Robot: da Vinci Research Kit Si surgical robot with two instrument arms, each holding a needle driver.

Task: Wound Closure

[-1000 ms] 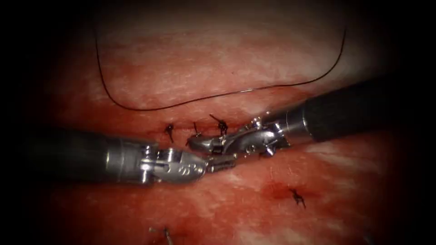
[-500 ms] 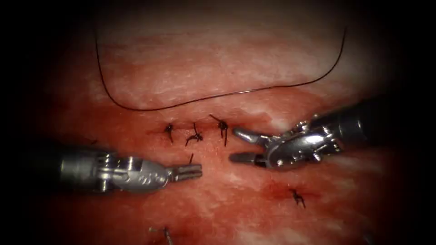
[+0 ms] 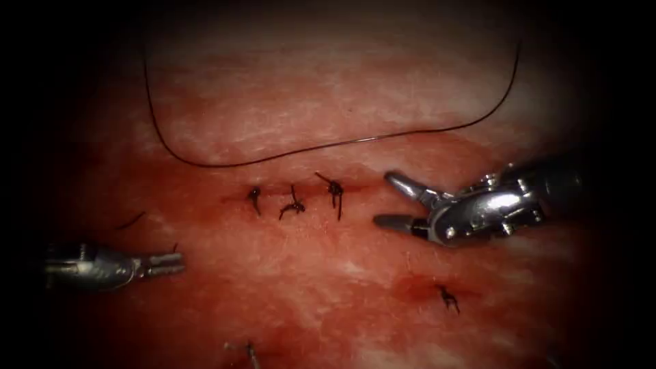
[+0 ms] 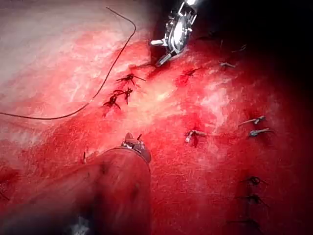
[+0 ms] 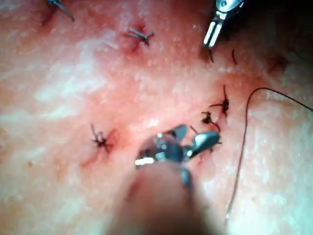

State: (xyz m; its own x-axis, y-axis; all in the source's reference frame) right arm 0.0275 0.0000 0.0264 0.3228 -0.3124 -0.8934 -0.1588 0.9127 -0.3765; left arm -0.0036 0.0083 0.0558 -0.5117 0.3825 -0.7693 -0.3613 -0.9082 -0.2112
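Looking down from the endoscope, the tissue (image 3: 342, 102) is pale toward the top and soaked with red fluid (image 3: 328, 287) through the middle and bottom, and everything past its edges is just dark. The cut (image 3: 301, 192) runs short and sideways in the middle, with three dark knots (image 3: 294, 205) sitting along it, their stubby ends sticking up. A long thread (image 3: 205, 164) lies loose on the pale part above, sagging in a wide curve, well clear of both tools. The right gripper (image 3: 384, 198) is just off the right end of the cut, jaws spread wide with nothing between them, near the last knot but not touching it. The left gripper (image 3: 179, 263) is way off to the left, well apart from the cut. A tiny dark thread scrap (image 3: 175, 247) sits right at its tip, and honestly I can't tell if it's open, closed or holding that bit. Another short loose thread piece (image 3: 130, 220) lies above it. There's a separate knot (image 3: 447, 297) lower right, and one more stitch (image 3: 249, 352) at the bottom edge.
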